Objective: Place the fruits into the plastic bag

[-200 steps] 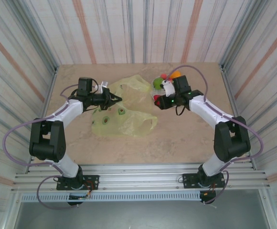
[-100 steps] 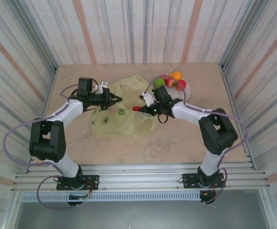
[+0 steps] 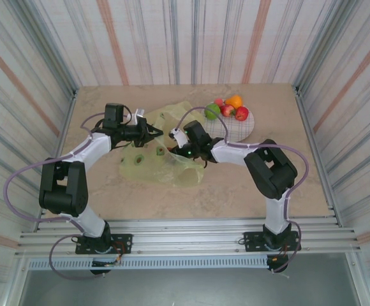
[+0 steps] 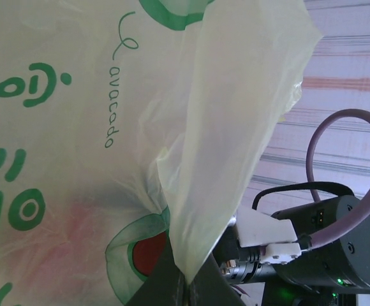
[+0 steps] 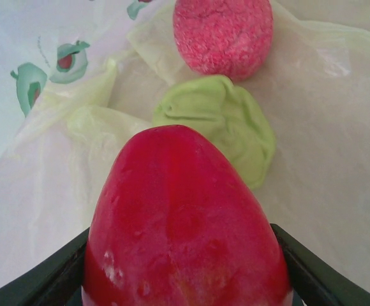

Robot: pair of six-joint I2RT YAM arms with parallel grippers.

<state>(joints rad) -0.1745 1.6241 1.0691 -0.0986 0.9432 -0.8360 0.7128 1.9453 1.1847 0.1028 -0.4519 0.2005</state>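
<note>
1. The left gripper (image 3: 154, 132) has its jaws clenched on the rim of the plastic bag (image 3: 153, 167). It pinches the thin film and lifts it off the counter (image 3: 147, 197). I judge this is meant to hold the mouth open toward the other arm.
2. In the left wrist view the pinched film rises from the fingertips as a peaked flap printed with avocado motifs. The right arm's wrist (image 4: 325, 255) sits just beyond it.
3. The right gripper (image 3: 172, 148) reaches into that mouth. Its jaws grasp a tapered red fruit (image 5: 185, 223) by its sides, spread only as far as the fruit needs.
4. Beyond the held fruit lies the bag's lining, with a pinkish-red fruit (image 5: 223, 32) already inside. Beside it is a pale-green crumpled lump (image 5: 220, 121); I cannot tell whether that is fruit or bunched plastic.
5. A green apple (image 3: 212, 111), an orange (image 3: 235, 101) and red fruits (image 3: 242, 113) wait on the white gridded plate (image 3: 236, 129). The plate is just beside the bag, which keeps each carry short.
6. The release looks to be next. Letting go low over the lining should stop the fruit rolling back out.
</note>
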